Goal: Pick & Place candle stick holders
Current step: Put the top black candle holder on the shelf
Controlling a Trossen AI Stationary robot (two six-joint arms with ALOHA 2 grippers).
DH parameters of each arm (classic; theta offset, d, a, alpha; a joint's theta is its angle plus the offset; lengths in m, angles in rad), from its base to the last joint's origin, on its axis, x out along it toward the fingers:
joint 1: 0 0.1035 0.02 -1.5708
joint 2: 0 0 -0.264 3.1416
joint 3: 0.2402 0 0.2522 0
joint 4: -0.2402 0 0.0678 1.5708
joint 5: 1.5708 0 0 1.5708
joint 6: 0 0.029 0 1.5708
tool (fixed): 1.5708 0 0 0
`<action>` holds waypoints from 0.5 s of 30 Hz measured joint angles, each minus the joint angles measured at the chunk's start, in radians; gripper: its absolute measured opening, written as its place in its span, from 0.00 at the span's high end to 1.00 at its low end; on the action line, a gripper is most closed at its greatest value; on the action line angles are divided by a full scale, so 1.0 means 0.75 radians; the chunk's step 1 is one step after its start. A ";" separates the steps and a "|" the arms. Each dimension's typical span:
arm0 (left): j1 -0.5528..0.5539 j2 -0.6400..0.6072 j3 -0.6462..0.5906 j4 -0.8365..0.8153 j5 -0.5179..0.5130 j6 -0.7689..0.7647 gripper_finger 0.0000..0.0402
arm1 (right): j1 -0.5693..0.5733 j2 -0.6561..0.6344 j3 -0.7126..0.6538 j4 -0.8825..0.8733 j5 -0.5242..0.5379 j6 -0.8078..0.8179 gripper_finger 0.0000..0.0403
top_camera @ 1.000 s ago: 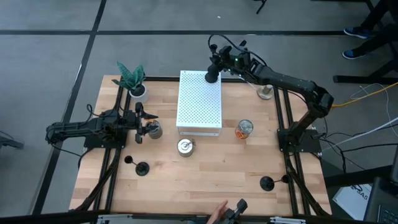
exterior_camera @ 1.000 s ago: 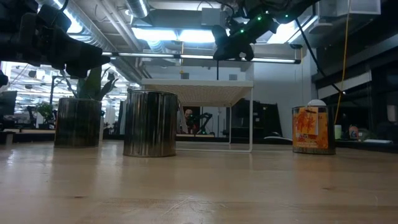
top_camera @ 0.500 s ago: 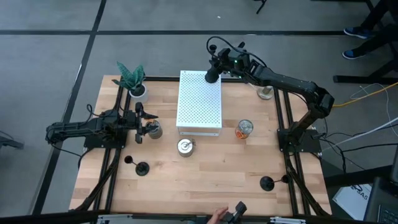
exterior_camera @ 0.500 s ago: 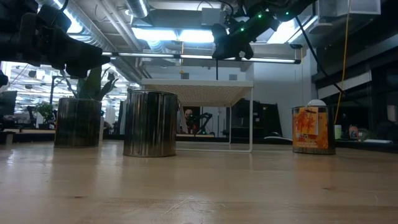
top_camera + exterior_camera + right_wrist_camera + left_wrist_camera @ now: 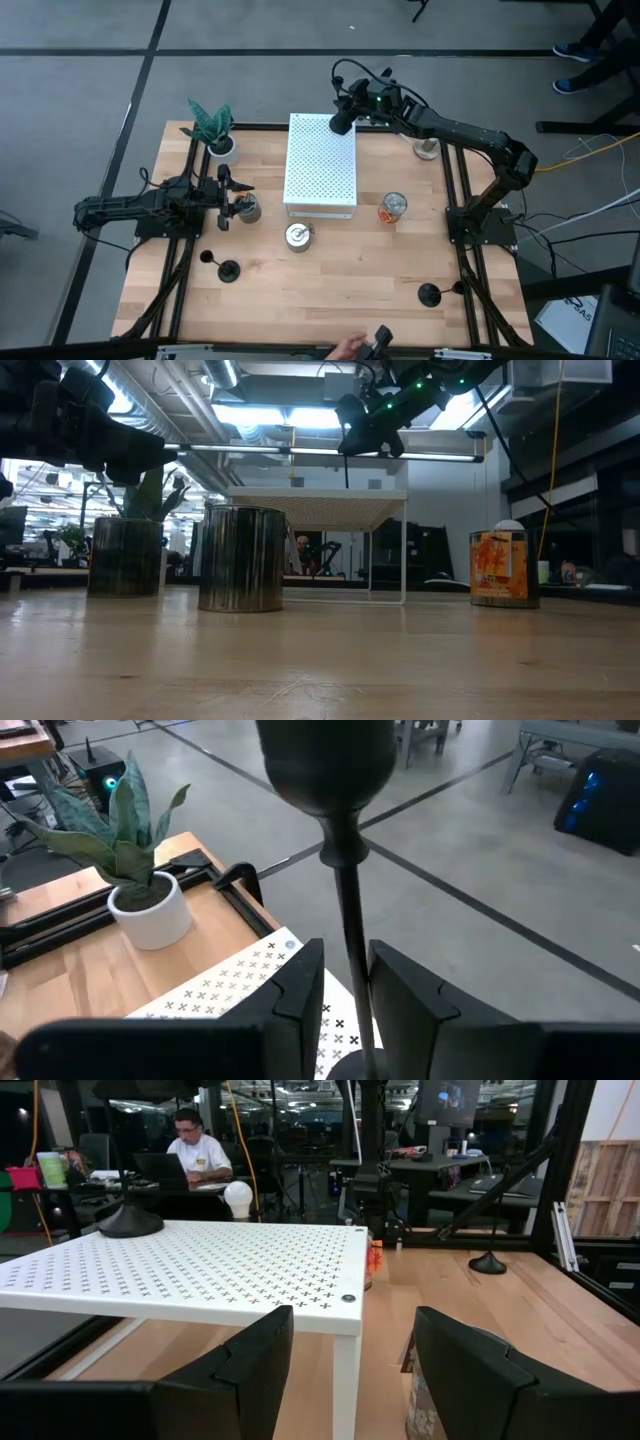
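Observation:
One black candle stick holder [image 5: 338, 870] stands upright over the far right corner of a white perforated stand [image 5: 320, 165]. My right gripper [image 5: 341, 120] is shut on its stem, with the cup [image 5: 325, 760] above the fingers. Its round base [image 5: 130, 1225] is at the stand's top. Other candle stick holders stand on their bases on the table, near left [image 5: 229, 270] and near right [image 5: 428, 293]. My left gripper [image 5: 222, 195] waits open and level at the table's left, beside a silver tin [image 5: 247, 208], with nothing between its fingers [image 5: 350, 1330]. My right gripper pinches the holder's thin stem [image 5: 350, 970] between its two fingers, below the cup. The fingers come from the table's right, slanting a little downward, and lie across the stem. The holder stays upright; whether its base [image 5: 130, 1225] rests on the stand or hangs just above it, I cannot tell.
A second silver tin [image 5: 298, 236] and an orange can [image 5: 393, 208] stand near the stand's front. A potted plant [image 5: 213, 130] is at the far left and a white bulb on a wooden base [image 5: 428, 148] at the far right. A person's hand [image 5: 350, 345] shows at the near edge.
My right gripper has turned slightly toward the table's left edge above the stand's far corner, and the stem between its fingers has shifted with it.

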 joint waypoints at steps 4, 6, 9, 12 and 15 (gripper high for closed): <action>0.000 0.000 0.000 0.000 0.000 0.000 0.48 | 0.000 0.000 0.001 -0.011 0.000 0.005 0.79; 0.000 0.000 0.000 0.000 0.000 0.000 0.48 | 0.000 -0.001 0.001 -0.028 0.000 0.007 0.79; -0.001 0.000 0.000 0.000 0.000 0.000 0.48 | 0.000 -0.001 0.001 -0.064 0.002 0.027 0.79; 0.000 0.000 0.000 0.000 0.000 0.000 0.48 | 0.000 -0.001 0.001 -0.077 0.032 0.021 0.79; -0.001 0.000 0.000 0.000 0.000 0.000 0.48 | -0.001 -0.001 0.001 -0.079 0.036 -0.002 0.79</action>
